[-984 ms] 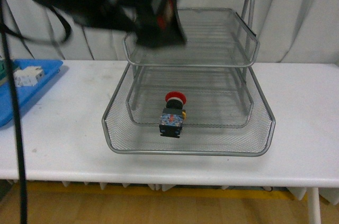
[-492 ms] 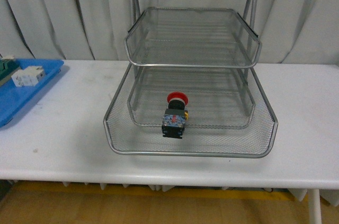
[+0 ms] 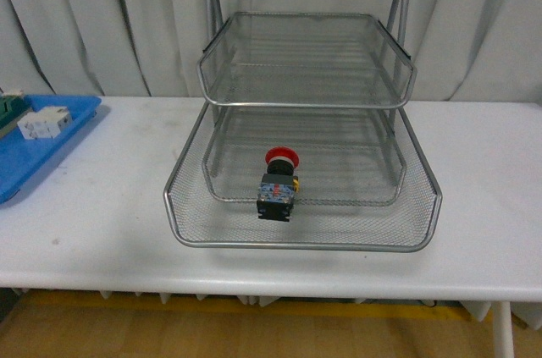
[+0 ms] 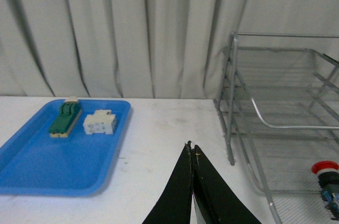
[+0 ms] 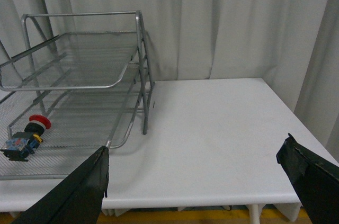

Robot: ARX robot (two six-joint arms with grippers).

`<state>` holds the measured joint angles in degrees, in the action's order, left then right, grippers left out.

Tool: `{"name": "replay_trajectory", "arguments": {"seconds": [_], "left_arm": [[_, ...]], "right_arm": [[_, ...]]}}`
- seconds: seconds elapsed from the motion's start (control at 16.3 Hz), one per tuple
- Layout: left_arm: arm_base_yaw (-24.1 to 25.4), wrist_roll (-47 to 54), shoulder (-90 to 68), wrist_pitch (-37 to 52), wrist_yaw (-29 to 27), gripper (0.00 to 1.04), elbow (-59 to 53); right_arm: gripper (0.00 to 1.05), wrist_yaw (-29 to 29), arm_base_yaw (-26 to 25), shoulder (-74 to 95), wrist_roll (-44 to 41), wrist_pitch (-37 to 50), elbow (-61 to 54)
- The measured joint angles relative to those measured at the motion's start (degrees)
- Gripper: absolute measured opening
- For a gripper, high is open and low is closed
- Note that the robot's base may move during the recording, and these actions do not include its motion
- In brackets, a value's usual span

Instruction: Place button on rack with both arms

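The button (image 3: 278,180), with red cap, black body and blue-red block, lies on its side in the pulled-out bottom tray of the silver wire rack (image 3: 305,239). It also shows in the left wrist view (image 4: 328,181) and the right wrist view (image 5: 24,139). No arm shows in the front view. My left gripper (image 4: 192,147) is shut and empty, over the white table between the blue tray and the rack (image 4: 249,113). My right gripper (image 5: 196,155) is open and empty, over the table to the right of the rack (image 5: 143,102).
A flat blue tray (image 3: 59,134) at the table's left holds a white blocky part (image 3: 44,123) and a green-and-cream block (image 4: 64,119). White curtains hang behind the table (image 3: 491,180). The table's front edge is near the rack's bottom tray.
About two seconds ago a black arm was blurred across the upper left of the front view; it has withdrawn out of that view. The button and rack have stayed where they were.
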<state>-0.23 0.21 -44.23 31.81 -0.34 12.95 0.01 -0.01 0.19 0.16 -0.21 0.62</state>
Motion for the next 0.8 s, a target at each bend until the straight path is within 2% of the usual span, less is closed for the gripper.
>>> {"name": "replay_trajectory", "arguments": {"seconds": [0.8], "left_arm": [[0.2,0.0,19.1,-9.4,0.3,0.02,-10.3]], "right_arm": [[0.98,0.0,0.0,0.0,0.0,0.0,0.0]]}}
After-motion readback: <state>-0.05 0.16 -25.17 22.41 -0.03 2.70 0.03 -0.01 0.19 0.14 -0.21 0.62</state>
